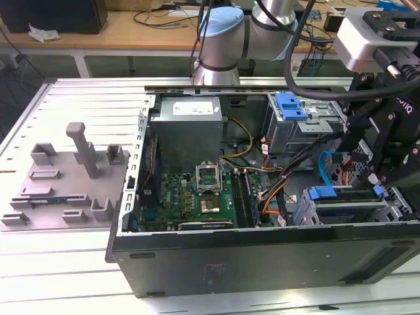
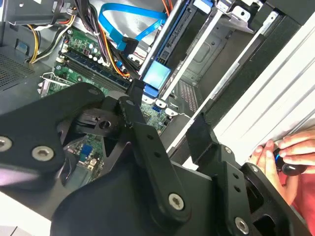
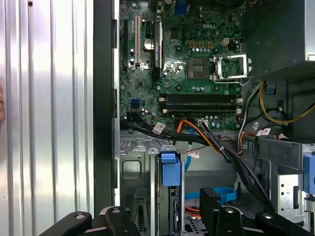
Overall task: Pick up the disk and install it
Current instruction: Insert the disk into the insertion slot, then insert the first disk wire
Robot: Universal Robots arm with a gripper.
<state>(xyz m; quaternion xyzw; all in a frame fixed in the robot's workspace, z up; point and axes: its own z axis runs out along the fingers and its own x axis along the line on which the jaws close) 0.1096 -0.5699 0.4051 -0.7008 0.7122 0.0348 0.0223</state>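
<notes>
Showing one black two-fingered gripper, fingers spread apart and gripping nothing, just above one blue-framed silver disk seated on edge in the drive cage of one open black computer case.

exterior view above case, both wrist views close (motherboard shared)

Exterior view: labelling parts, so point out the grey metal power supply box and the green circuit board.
Grey metal power supply box (image 1: 190,139): exterior view, plain side face.
Green circuit board (image 1: 172,191): exterior view, green area beside the socket.
</notes>
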